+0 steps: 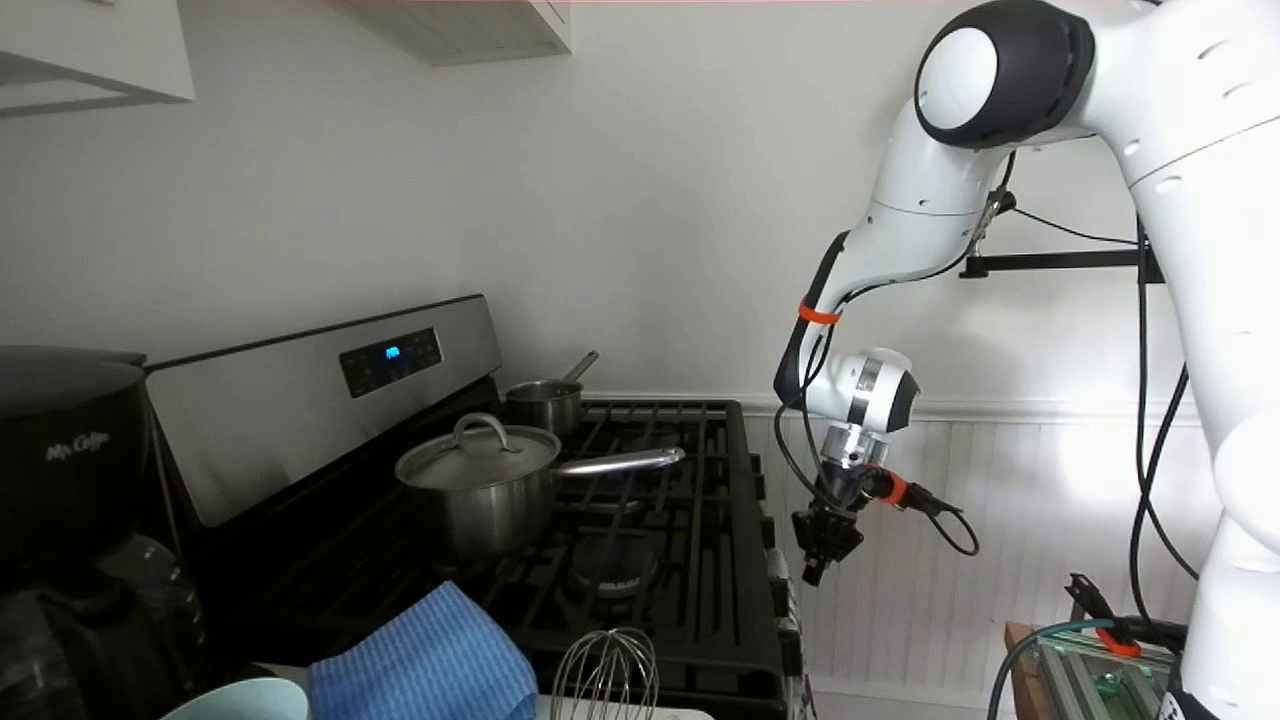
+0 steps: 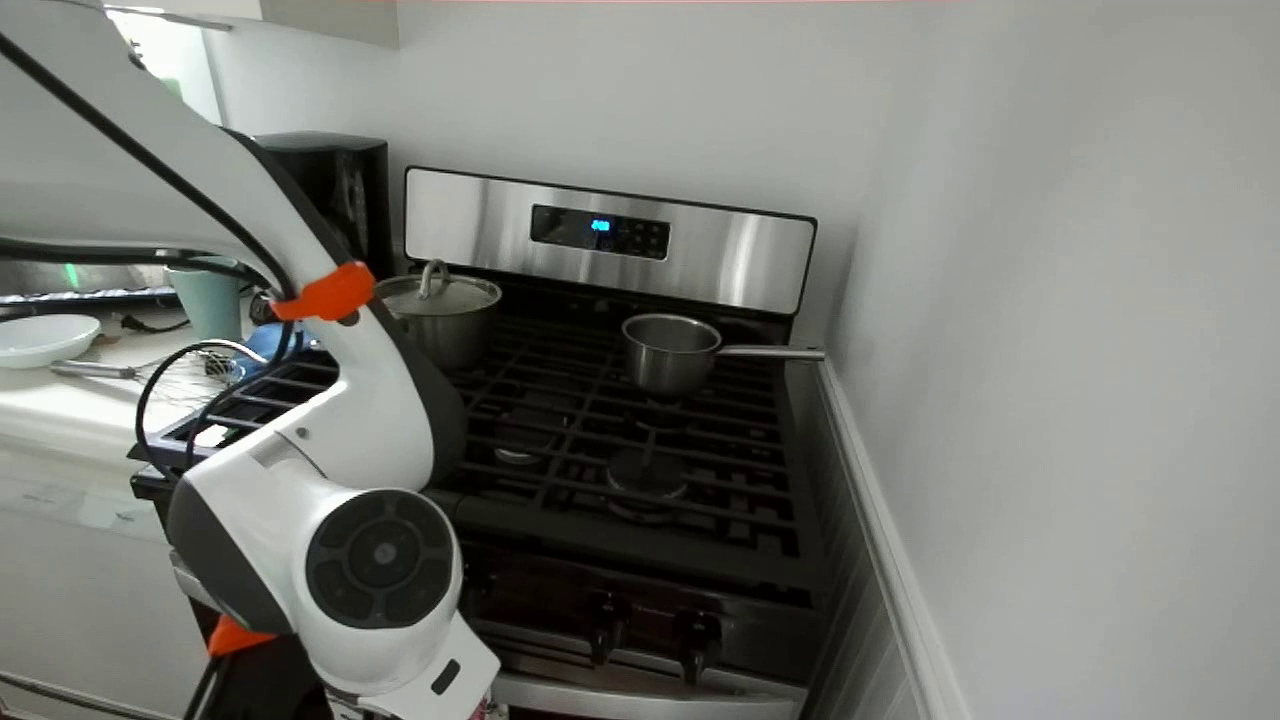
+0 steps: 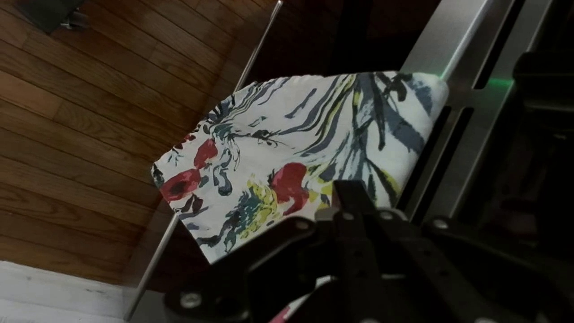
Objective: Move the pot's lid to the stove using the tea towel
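Observation:
The steel pot (image 1: 485, 515) stands on the stove (image 1: 690, 600) with its lid (image 1: 480, 458) on top; pot (image 2: 450, 335) and lid (image 2: 455, 294) also show in an exterior view. A blue striped cloth (image 1: 430, 655) lies bunched at the counter beside the stove; part of it shows behind the arm (image 2: 262, 343). A white floral cloth (image 3: 287, 148) lies below my gripper in the wrist view, draped at the oven's front. My gripper (image 3: 352, 193) is shut with nothing seen between its fingers. It hangs (image 1: 813, 572) in front of the stove, apart from the pot.
A small saucepan (image 2: 668, 355) stands on the stove near the wall. A whisk (image 1: 605, 665), a pale blue vessel (image 1: 240, 700) and a coffee maker (image 1: 75, 440) stand beside the stove. A white bowl (image 2: 45, 340) is on the counter. Cabinets (image 1: 490, 30) hang above.

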Tool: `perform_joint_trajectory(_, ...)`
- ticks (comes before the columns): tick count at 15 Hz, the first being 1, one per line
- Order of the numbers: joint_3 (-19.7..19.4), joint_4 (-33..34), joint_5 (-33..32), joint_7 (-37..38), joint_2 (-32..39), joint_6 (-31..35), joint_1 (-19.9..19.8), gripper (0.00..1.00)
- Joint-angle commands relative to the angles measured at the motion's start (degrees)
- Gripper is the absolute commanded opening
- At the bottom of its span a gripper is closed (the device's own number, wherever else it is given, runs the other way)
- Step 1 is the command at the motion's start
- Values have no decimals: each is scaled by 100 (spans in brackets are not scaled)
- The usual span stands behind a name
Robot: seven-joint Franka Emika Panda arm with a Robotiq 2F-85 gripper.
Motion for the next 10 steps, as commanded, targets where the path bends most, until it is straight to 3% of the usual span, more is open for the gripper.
perform_joint_trajectory(1, -101, -97, -289, 72, -226, -140, 44, 0)
perform_joint_trajectory(10, -90, -74, -574, 111, -254, -343, 23, 0)
